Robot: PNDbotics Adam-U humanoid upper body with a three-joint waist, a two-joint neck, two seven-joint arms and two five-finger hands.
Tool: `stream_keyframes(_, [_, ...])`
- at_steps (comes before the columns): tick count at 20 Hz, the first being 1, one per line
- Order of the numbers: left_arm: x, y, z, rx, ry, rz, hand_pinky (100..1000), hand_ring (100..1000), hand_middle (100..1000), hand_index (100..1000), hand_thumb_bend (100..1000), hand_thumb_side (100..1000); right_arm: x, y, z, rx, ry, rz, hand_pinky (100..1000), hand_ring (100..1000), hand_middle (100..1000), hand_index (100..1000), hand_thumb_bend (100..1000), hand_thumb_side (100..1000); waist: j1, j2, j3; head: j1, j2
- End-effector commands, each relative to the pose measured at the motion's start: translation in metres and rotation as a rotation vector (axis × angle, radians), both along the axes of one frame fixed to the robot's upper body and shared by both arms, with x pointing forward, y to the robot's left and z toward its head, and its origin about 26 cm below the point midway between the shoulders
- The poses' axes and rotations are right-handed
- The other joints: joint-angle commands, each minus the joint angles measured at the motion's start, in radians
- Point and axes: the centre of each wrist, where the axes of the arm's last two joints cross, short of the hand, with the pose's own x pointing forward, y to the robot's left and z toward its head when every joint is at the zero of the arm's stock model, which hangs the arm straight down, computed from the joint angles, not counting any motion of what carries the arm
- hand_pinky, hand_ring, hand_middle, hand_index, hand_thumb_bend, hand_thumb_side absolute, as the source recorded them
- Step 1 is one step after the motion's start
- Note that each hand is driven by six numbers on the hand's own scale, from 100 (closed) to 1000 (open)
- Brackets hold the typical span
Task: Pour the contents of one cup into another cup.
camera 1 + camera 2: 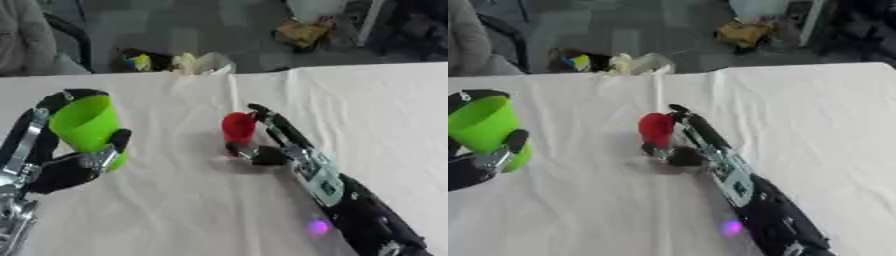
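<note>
Over on the left, the left hand (66,167) has its fingers and thumb curled round the green cup (86,126), held tilted above the white table (175,210). The right hand (262,150) pinches the red cup (237,128), standing mid-table. I can see partly inside the green cup.

1. This looks like a lab or test room: the tabletop (201,200) is draped in a wrinkled white cloth (367,110).
2. Beyond it lies a bare grey floor (175,35).
3. Loose clutter (302,32) and bags (206,64) sit on that floor.
</note>
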Motion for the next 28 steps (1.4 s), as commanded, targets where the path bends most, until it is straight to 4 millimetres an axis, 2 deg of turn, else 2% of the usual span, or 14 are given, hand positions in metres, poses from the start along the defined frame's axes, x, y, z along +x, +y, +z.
stream_keyframes(1, [-0.0003,-0.0008,0.0078,0.004,-0.025,-0.007,214,254,361,736,100,229,0.0037,0.0055,0.0140,-0.017,-0.044,0.025,923,1000,454,748,493,637,0.000,-0.018,0.000,-0.003,-0.006])
stream_keyframes(7, [-0.0005,-0.0013,0.0078,0.003,-0.024,-0.010,215,255,361,737,100,232,0.0038,0.0101,0.0128,-0.022,-0.040,0.037,911,964,405,713,429,608,0.000,-0.018,0.000,-0.003,-0.006])
stream_keyframes(13, [-0.0007,-0.0018,0.0076,0.002,-0.023,-0.012,216,255,362,737,100,238,0.0040,0.0105,0.0100,-0.031,-0.024,0.033,889,936,378,692,240,513,0.001,-0.018,-0.001,-0.002,-0.007])
stream_keyframes(16, [-0.0008,-0.0019,0.0074,0.002,-0.022,-0.012,217,255,362,737,100,240,0.0040,0.0096,0.0083,-0.032,-0.013,0.019,866,899,336,664,107,415,0.003,-0.017,0.000,-0.002,-0.007])
stream_keyframes(19, [-0.0008,-0.0018,0.0073,0.001,-0.022,-0.012,217,255,361,735,100,241,0.0039,0.0094,0.0068,-0.033,-0.002,0.009,857,894,327,656,100,366,0.004,-0.017,0.001,-0.002,-0.007])
stream_keyframes(28, [-0.0030,0.0050,0.0112,-0.020,-0.037,0.011,220,257,362,734,100,242,0.0013,0.0047,0.0147,-0.013,-0.016,-0.003,855,892,330,654,100,367,0.004,-0.023,-0.014,0.000,-0.004])
